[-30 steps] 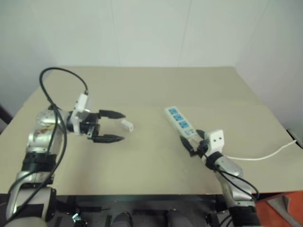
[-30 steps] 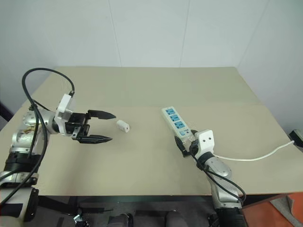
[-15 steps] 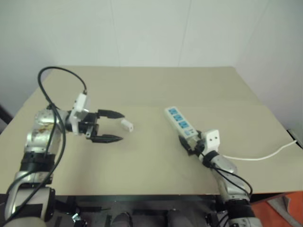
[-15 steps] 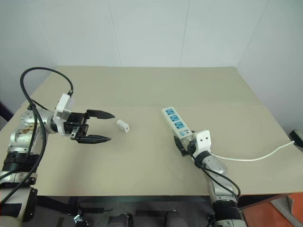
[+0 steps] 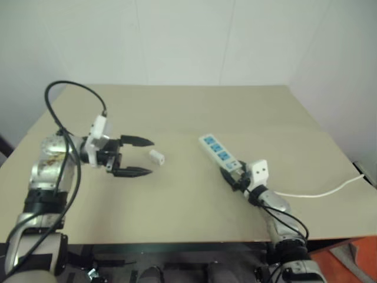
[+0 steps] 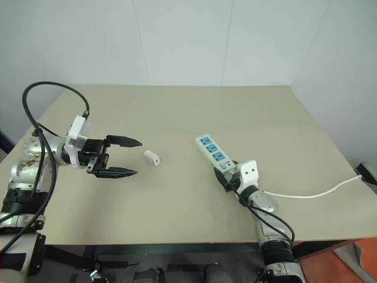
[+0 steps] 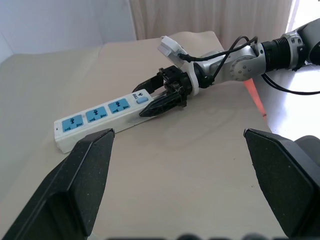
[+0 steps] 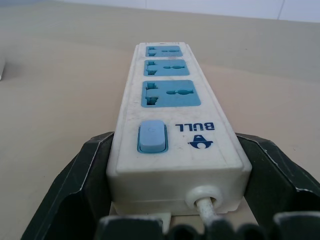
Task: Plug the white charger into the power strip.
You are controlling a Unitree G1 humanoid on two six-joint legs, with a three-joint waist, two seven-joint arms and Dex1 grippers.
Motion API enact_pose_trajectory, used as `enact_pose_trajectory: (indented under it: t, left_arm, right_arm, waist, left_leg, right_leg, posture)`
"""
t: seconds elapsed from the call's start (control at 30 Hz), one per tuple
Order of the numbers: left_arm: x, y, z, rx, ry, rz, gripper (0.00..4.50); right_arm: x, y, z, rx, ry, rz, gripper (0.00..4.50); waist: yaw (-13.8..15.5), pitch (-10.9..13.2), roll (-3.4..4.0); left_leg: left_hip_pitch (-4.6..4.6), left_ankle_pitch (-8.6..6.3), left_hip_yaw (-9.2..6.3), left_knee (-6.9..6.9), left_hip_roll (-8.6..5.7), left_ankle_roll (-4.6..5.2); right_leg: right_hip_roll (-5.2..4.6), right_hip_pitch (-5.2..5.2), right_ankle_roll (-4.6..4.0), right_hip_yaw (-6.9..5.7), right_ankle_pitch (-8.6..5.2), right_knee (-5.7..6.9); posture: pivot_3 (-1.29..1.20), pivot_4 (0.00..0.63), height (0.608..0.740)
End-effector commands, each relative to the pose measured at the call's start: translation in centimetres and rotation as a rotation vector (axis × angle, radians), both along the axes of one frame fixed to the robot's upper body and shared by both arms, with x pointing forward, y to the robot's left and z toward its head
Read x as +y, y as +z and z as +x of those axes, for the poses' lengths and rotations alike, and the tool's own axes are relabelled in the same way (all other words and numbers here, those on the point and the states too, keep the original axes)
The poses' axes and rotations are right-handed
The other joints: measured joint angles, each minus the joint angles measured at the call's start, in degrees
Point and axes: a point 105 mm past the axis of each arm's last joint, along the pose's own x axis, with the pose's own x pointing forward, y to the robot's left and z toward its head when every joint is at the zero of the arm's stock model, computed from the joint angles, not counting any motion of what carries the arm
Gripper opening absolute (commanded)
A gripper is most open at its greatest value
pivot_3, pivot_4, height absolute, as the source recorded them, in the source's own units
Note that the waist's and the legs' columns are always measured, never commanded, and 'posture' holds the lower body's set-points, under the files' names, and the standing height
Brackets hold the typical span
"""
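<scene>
Strip-steadying step, as I read it. Right gripper [image 6: 228, 180] sits at the cord end of the power strip [image 6: 212, 155], a long white plastic bar with three blue socket faces lying flat on the beige counter [image 6: 177, 194]. In the right wrist view its two black fingers [image 8: 75, 185] flank the strip's end, one on each long side, close against the casing; whether they press it I cannot tell. Thin white cord [image 6: 306, 193] runs out from that end toward the counter's right edge.

Small white rounded-block charger [image 6: 152, 157] lies on the counter well apart from the strip, on the strip's left. Left gripper [image 6: 131, 157], with its fingers spread wide and empty, points nearly level, well above the counter and not touching the charger.

To do this step well, judging from the layout:
- squeeze evenly on the two long sides so the strip does not swivel;
- keep the fingers clear of the blue faces and the pale blue switch [image 8: 152, 136];
- keep the cord from snagging under the wrist;
- hold the bar flat so a socket faces up for the plug.

Writing: "BULL" in blue beside the switch, above a small blue logo mark, read in the right wrist view [image 8: 194, 126]. No other legible text.
</scene>
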Motion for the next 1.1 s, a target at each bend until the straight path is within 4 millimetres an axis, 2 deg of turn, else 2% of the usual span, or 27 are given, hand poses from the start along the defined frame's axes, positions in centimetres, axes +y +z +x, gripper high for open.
enact_pose_trajectory:
  t: [0.03, 0.1, 0.2, 0.4, 0.53, 0.67, 0.83, 1.1]
  left_arm:
    - [-1.9, 1.0, 0.7, -0.088, -0.053, 0.086, 4.50]
    - [-2.5, 1.2, 1.2, -0.097, -0.070, 0.132, 4.50]
    - [-3.6, 1.4, 2.9, -0.119, -0.066, 0.318, 4.50]
    - [-5.5, 2.9, 4.4, -0.251, -0.154, 0.515, 4.50]
    - [-6.4, 3.2, 6.2, -0.336, -0.173, 0.816, 4.50]
    - [-6.9, 3.1, 6.7, -0.423, -0.240, 1.007, 4.50]
    - [-6.9, 2.6, 7.1, -0.420, -0.259, 1.164, 4.50]
    - [-7.4, 0.4, 8.0, -0.440, -0.245, 1.273, 4.50]
  right_arm:
    - [-1.4, -0.6, -0.4, 0.033, 0.043, -0.054, 3.40]
    - [-2.6, -0.2, -0.8, 0.042, 0.071, -0.058, 3.40]
    - [-4.2, 0.2, -2.5, 0.067, 0.184, -0.095, 3.40]
    - [-4.2, 0.1, -6.3, 0.134, 0.430, -0.192, 3.40]
    - [-4.4, -0.1, -8.1, 0.206, 0.580, -0.227, 3.40]
    - [-3.6, -0.3, -8.8, 0.234, 0.701, -0.267, 3.40]
    - [-2.1, -0.5, -7.8, 0.262, 0.742, -0.298, 3.40]
    - [0.9, -0.5, -7.2, 0.239, 0.826, -0.308, 3.40]
  waist:
    - [0.3, 0.0, -0.03]
    - [0.6, 0.0, -0.03]
    - [1.0, 0.0, -0.03]
    - [0.9, 0.0, -0.06]
    - [0.8, 0.0, -0.09]
    - [0.2, 0.0, -0.10]
    - [-0.4, 0.1, -0.16]
    - [0.0, 0.1, -0.20]
  left_leg:
    - [0.01, 0.00, 0.01, 0.00, -0.01, 0.00]
    - [0.00, 0.00, 0.01, 0.01, -0.03, 0.00]
    - [-0.15, 0.00, 0.00, -0.05, -0.04, 0.00]
    - [-0.29, -0.02, 0.04, -0.24, -0.04, 0.01]
    - [-0.31, -0.02, 0.02, -0.12, -0.08, 0.01]
    - [-0.33, -0.02, 0.07, -0.17, -0.08, 0.01]
    - [-0.46, -0.02, 0.05, -0.18, -0.07, 0.01]
    - [-0.54, -0.02, -0.01, -0.14, -0.09, 0.01]
  right_leg:
    - [0.00, 0.02, 0.01, 0.00, 0.01, -0.02]
    - [-0.02, 0.05, 0.01, -0.01, 0.00, -0.05]
    - [-0.02, -0.02, 0.01, -0.02, -0.02, -0.19]
    - [-0.03, -0.11, 0.05, 0.01, -0.03, -0.46]
    - [-0.02, -0.08, 0.10, -0.01, -0.03, -0.44]
    - [-0.03, -0.08, 0.10, 0.07, -0.03, -0.54]
    - [-0.01, -0.26, 0.10, 0.09, -0.03, -0.43]
    - [-0.01, -0.28, 0.12, 0.04, -0.03, -0.44]
  posture:
    - [0.00, 0.150, 0.740]
    - [0.00, 0.150, 0.740]
    - [0.00, 0.150, 0.740]
    - [0.00, 0.150, 0.740]
    - [0.00, 0.150, 0.740]
    - [0.00, 0.150, 0.740]
    - [0.00, 0.150, 0.740]
    - [0.00, 0.150, 0.740]
